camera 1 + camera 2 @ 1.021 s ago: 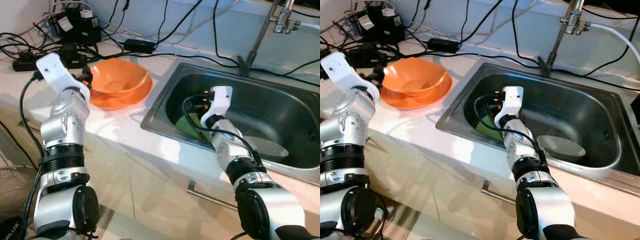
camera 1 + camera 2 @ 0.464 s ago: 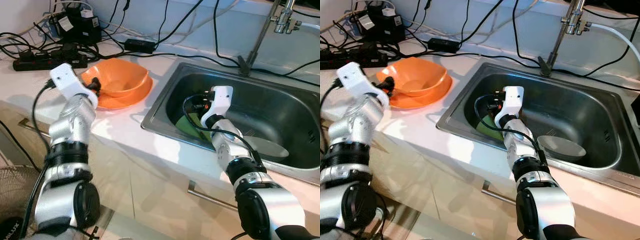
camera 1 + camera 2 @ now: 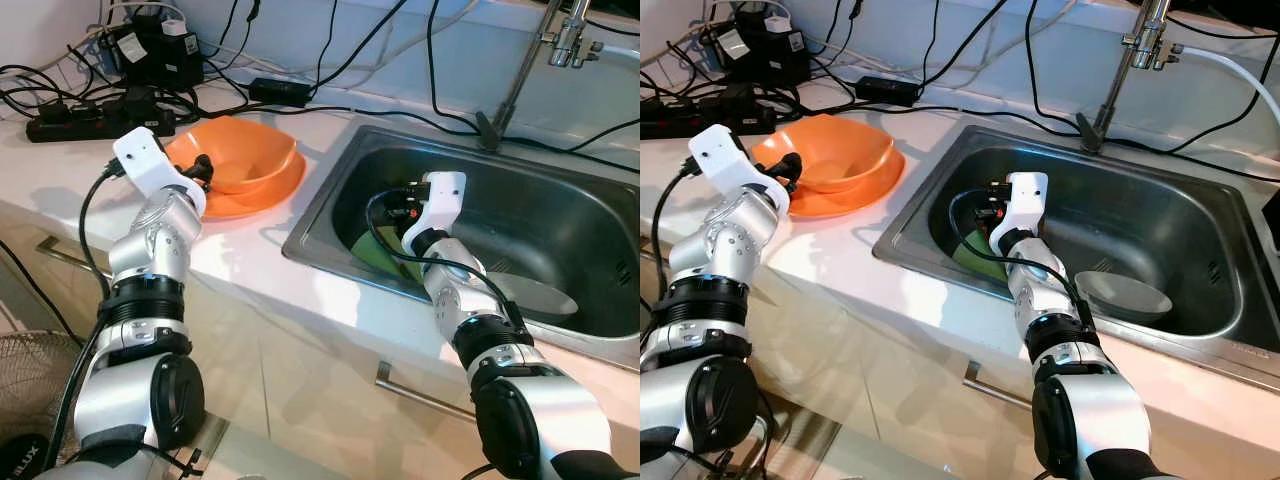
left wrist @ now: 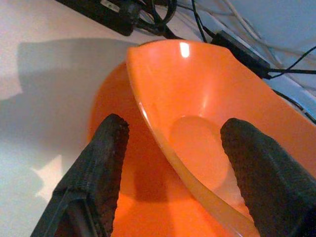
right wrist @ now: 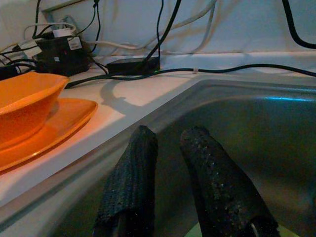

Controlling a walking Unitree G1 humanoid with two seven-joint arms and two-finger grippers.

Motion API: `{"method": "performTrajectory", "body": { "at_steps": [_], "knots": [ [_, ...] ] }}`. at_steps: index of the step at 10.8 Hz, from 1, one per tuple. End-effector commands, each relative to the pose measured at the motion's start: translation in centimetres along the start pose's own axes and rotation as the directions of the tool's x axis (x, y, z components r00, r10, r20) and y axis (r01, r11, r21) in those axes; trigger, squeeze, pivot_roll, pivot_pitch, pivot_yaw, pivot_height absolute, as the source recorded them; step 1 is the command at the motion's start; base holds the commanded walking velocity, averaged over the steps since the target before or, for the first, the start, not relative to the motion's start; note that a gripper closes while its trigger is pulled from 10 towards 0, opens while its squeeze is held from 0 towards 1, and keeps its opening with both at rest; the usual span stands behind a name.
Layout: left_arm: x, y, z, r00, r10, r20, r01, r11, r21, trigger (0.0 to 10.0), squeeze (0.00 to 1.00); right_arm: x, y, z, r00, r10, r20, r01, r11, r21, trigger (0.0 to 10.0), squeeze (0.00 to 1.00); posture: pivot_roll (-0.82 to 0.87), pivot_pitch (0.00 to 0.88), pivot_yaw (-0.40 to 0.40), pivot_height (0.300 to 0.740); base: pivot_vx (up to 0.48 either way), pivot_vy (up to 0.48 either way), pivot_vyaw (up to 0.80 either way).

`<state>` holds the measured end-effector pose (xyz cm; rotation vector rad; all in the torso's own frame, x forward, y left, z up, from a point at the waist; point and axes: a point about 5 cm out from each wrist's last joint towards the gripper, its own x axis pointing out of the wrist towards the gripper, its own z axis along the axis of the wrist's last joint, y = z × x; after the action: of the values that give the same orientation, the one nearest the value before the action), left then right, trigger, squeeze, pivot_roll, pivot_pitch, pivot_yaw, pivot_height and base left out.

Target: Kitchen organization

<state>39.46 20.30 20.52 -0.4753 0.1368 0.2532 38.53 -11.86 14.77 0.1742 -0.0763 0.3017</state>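
Note:
An orange bowl (image 3: 243, 153) sits on an orange plate (image 3: 262, 197) on the white counter, left of the sink. My left gripper (image 4: 174, 126) is open at the bowl's near left side. Its fingers (image 4: 106, 148) straddle the bowl's rim (image 4: 163, 148), one outside and one over the inside. My right gripper (image 5: 170, 136) is above the sink (image 3: 318, 215), its two fingers nearly together with nothing between them. A green plate (image 3: 374, 256) lies on the sink floor under that arm. A grey bowl (image 3: 540, 296) rests in the sink to the right.
A power strip, adapters and many black cables (image 3: 120, 100) crowd the counter behind the orange bowl. The tap (image 3: 520, 70) rises behind the sink. A cabinet handle (image 3: 420, 396) sticks out below the counter edge. A fan (image 3: 25, 380) stands on the floor at left.
My left arm has lowered a little and edged right, bringing its open gripper to the orange bowl's rim. The right arm has not moved.

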Motion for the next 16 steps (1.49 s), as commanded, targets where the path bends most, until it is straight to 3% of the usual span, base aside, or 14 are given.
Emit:
{"method": "performTrajectory", "body": {
  "at_steps": [1,2,3,4,16],
  "knots": [
    [0.2,-0.7,-0.8,0.999,-0.015,-0.038,0.014,1.0,-0.012,10.0,0.0,-0.2,-0.6,0.0,1.0,-0.013,0.0,0.013,1.0,-0.003,10.0,0.0,0.25,0.002,-0.044,0.74,0.0,0.0,0.0],
    [0.2,-0.6,-1.0,0.998,-0.017,-0.055,0.015,0.999,-0.029,9.5,0.0,-0.2,-0.6,0.0,1.0,-0.013,0.0,0.013,1.0,-0.002,10.0,0.0,0.25,0.004,-0.044,0.74,0.0,0.0,0.0],
    [0.2,-0.4,-1.2,0.998,-0.017,-0.067,0.015,0.999,-0.031,3.3,0.0,-0.2,-0.6,0.0,1.0,-0.013,0.001,0.013,1.0,-0.002,10.0,0.0,0.25,0.006,-0.045,0.74,0.0,0.0,0.0],
    [0.2,-0.2,-1.4,0.997,-0.017,-0.076,0.015,0.999,-0.031,0.0,0.0,-0.2,-0.6,0.0,1.0,-0.013,0.001,0.013,1.0,-0.002,10.0,0.0,0.25,0.004,-0.044,0.74,0.0,0.0,0.0],
    [0.2,-0.7,-2.2,0.995,-0.031,-0.093,0.027,0.999,-0.041,0.0,0.0,-0.3,-0.4,-0.2,1.0,-0.008,-0.011,0.008,1.0,-0.006,10.0,0.0,0.25,0.007,-0.047,0.74,0.0,0.0,0.0]
  ]
}}
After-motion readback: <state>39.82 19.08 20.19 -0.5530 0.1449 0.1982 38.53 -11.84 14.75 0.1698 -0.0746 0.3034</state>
